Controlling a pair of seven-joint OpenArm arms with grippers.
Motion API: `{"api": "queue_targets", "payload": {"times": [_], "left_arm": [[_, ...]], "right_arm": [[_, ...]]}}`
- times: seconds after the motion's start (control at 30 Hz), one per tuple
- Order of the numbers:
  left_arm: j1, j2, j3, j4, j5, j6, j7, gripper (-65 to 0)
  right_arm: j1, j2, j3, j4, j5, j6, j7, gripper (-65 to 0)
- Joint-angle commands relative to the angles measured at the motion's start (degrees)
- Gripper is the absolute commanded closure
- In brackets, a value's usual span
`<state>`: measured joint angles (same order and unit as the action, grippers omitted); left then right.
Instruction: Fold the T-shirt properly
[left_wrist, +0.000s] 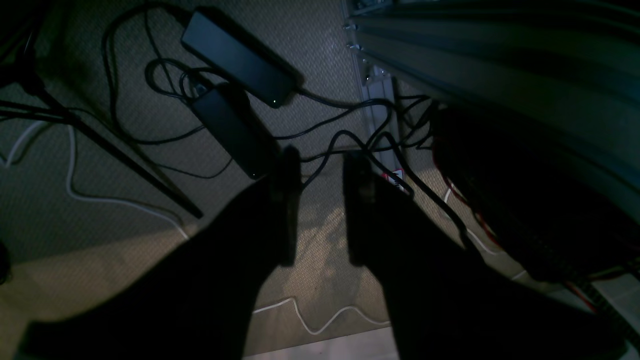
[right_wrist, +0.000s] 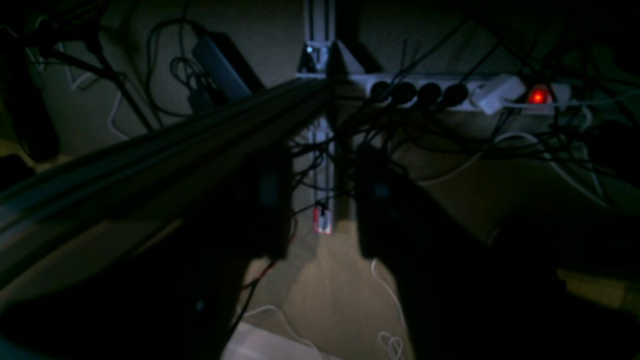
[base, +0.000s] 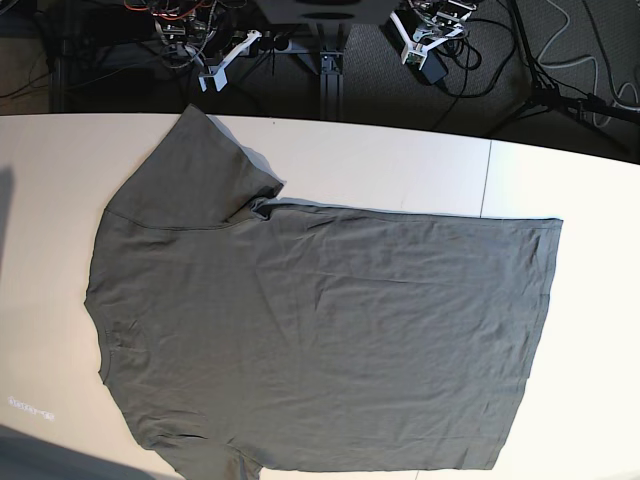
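Standing apart with bare floor showing between its dark fingers, the left gripper (left_wrist: 320, 210) held nothing. Beyond its tips lay two black power bricks (left_wrist: 240, 60) and a tangle of cables (left_wrist: 345, 137) on the carpet, with an aluminium frame rail (left_wrist: 500, 65) off to one side. The right gripper (right_wrist: 322, 200) was likewise parted and empty, and past its tips hung a white power strip (right_wrist: 465, 95) with a red lit switch among more cables.

In the base view both arms sat parked behind the far edge of the white table (base: 400, 160), well apart from the T-shirt (base: 330, 340). That shirt lay spread flat across the table in front of them, one sleeve (base: 200, 170) reaching toward the far edge, the hem off to one end.

By these views no fold had been made; every fold was left to do, beginning with the arms reaching out to the cloth.
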<state>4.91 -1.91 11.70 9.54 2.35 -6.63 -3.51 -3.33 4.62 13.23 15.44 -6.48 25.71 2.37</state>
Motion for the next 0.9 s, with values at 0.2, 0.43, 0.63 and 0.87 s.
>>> {"api": "queue_targets", "payload": {"times": [0.2, 0.43, 0.63, 0.87], "left_arm": [[0.22, 0.00, -0.04, 0.31, 0.04, -4.48, -0.48, -18.5], [0.85, -0.04, -0.04, 0.33, 0.02, -4.55, -0.55, -18.5], [1.03, -0.02, -0.04, 0.33, 0.07, -4.55, -0.55, -18.5], [1.03, -0.04, -0.04, 0.33, 0.04, -4.55, -0.55, -18.5]], "right_arm": [[-0.11, 0.31, -0.02, 0.68, 0.04, 2.14, 0.66, -21.9], [-0.22, 0.46, -0.02, 1.14, 0.04, 2.16, 0.66, -21.9], [-0.35, 0.46, -0.02, 1.29, 0.04, 2.14, 0.63, -21.9], [-0.35, 0.46, -0.02, 2.25, 0.02, 2.16, 0.63, -21.9]]}}
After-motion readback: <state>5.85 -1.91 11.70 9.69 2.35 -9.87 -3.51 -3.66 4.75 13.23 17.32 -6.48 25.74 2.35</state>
